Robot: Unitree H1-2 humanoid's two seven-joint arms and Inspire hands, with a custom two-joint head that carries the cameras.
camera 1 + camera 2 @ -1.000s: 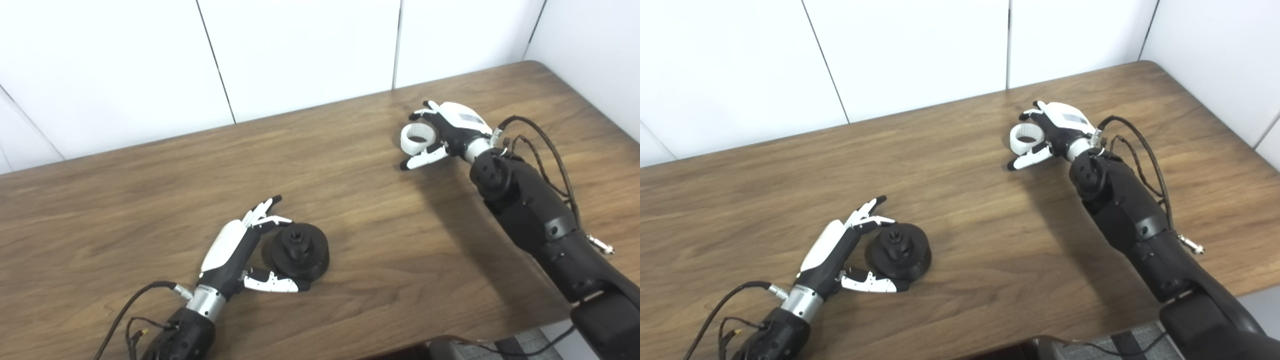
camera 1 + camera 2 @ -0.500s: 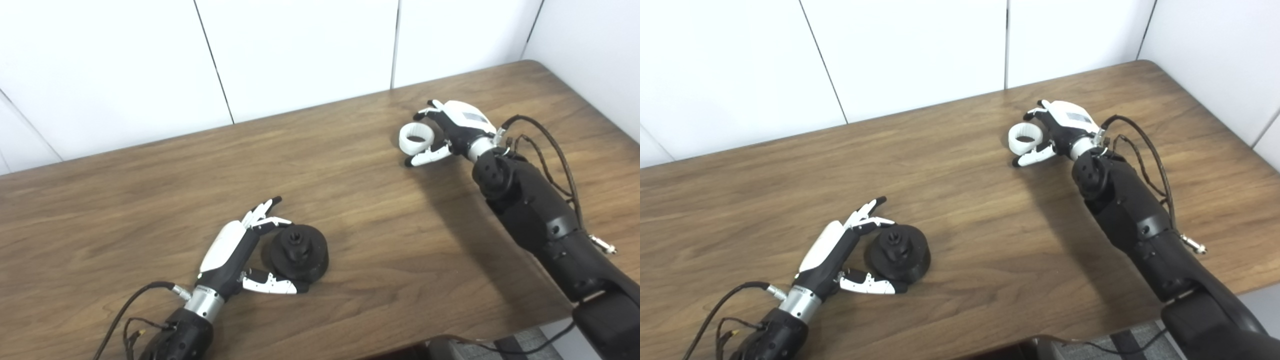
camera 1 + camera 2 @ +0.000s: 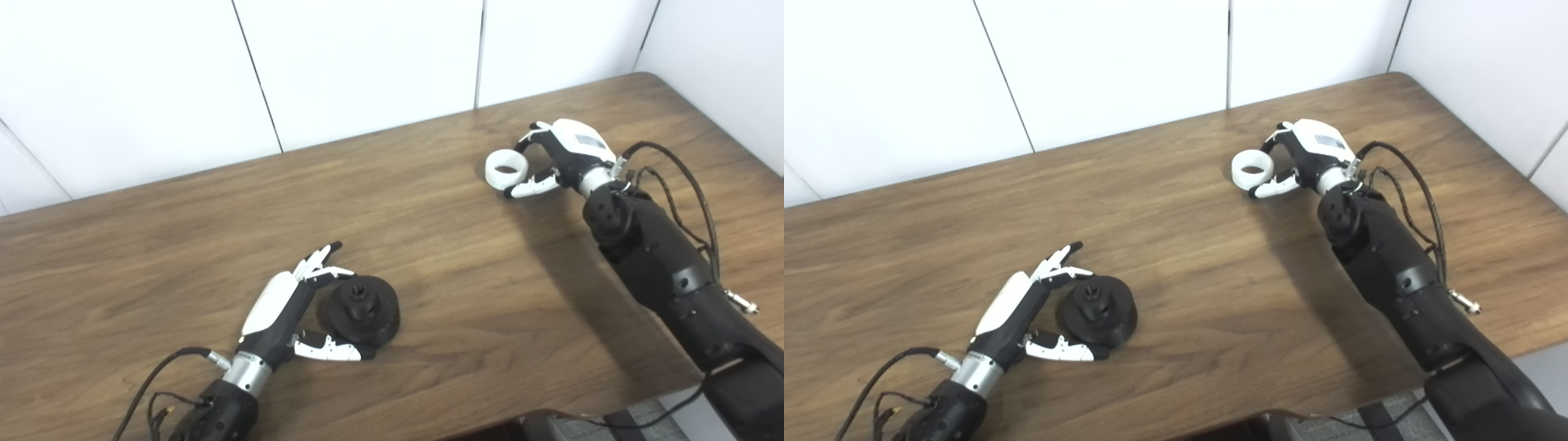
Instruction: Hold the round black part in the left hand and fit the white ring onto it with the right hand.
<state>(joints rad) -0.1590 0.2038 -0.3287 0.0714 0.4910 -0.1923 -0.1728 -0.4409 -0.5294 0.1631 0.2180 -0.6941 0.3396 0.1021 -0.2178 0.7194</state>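
The round black part stands on the wooden table at the front left, its hub pointing up. My left hand lies open beside it on its left; the fingers curve past its far side and the thumb lies along its near edge. The white ring lies flat on the table at the back right. My right hand is open just to its right. One fingertip is at the ring's far right edge and the thumb tip at its near right edge, and the ring sits outside the palm.
White wall panels stand close behind the table. The table's right corner is near the right hand. Cables run along both forearms. The table's front edge runs along the bottom.
My right hand has drawn back to the right, so the ring now sits at its fingertips instead of deep between fingers and thumb. The left hand and black part have kept their places; the view shifted slightly.
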